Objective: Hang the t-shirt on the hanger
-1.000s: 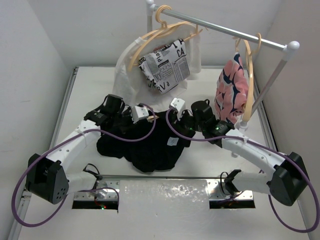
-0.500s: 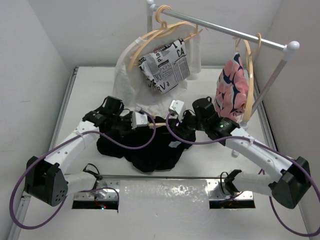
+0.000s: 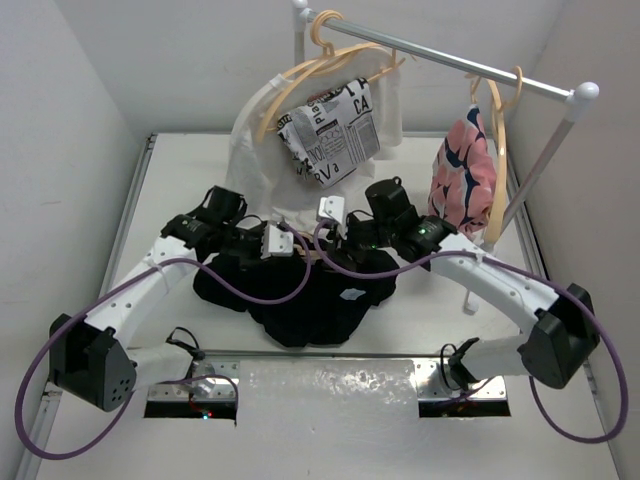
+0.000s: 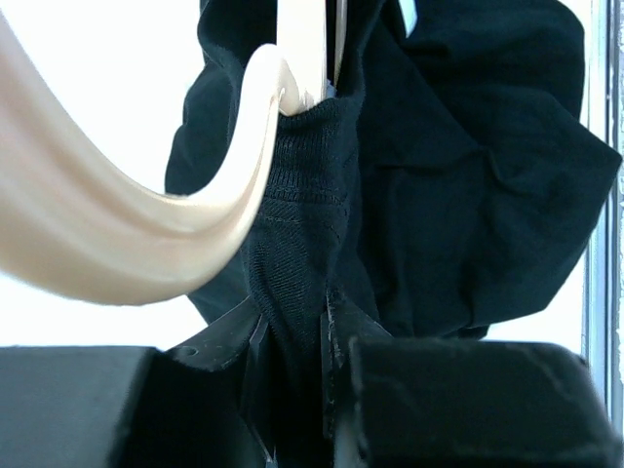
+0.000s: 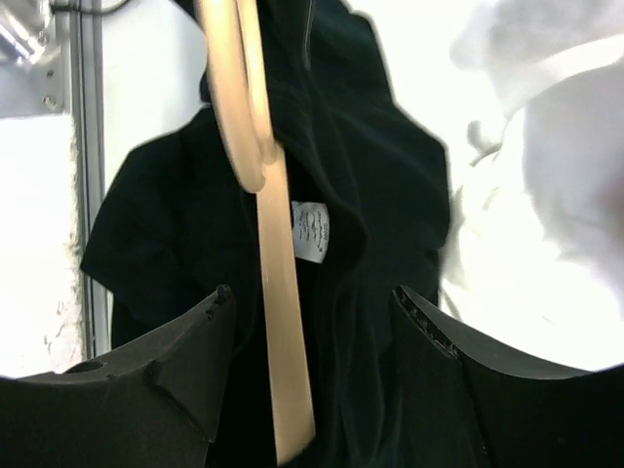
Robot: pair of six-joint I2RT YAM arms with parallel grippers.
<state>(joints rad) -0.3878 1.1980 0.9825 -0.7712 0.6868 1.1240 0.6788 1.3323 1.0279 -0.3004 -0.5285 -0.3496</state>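
Observation:
The black t-shirt (image 3: pixel 300 295) lies bunched on the table between my two arms, and its small white label (image 5: pixel 310 232) shows in the right wrist view. A pale tan hanger (image 4: pixel 146 244) runs into the ribbed neck of the t-shirt (image 4: pixel 458 175). My left gripper (image 4: pixel 292 327) is shut on that ribbed edge, just below the hanger's curve. My right gripper (image 5: pixel 312 302) stands open above the t-shirt (image 5: pixel 380 175), with one straight arm of the hanger (image 5: pixel 283 370) passing between its fingers, touched by neither. From above, the left gripper (image 3: pixel 288 247) and right gripper (image 3: pixel 338 240) sit close together.
A clothes rail (image 3: pixel 450 62) crosses the back right on white posts. A white newsprint-lettered garment (image 3: pixel 325 130) hangs from it on the left and a pink-and-navy garment (image 3: pixel 462 180) on the right. White cloth (image 3: pixel 250 150) lies heaped behind. A metal strip (image 3: pixel 330 378) lines the near edge.
My right gripper has opened, letting go of the black fabric, and has shifted left and back toward the left gripper. The left gripper stays shut on the t-shirt.

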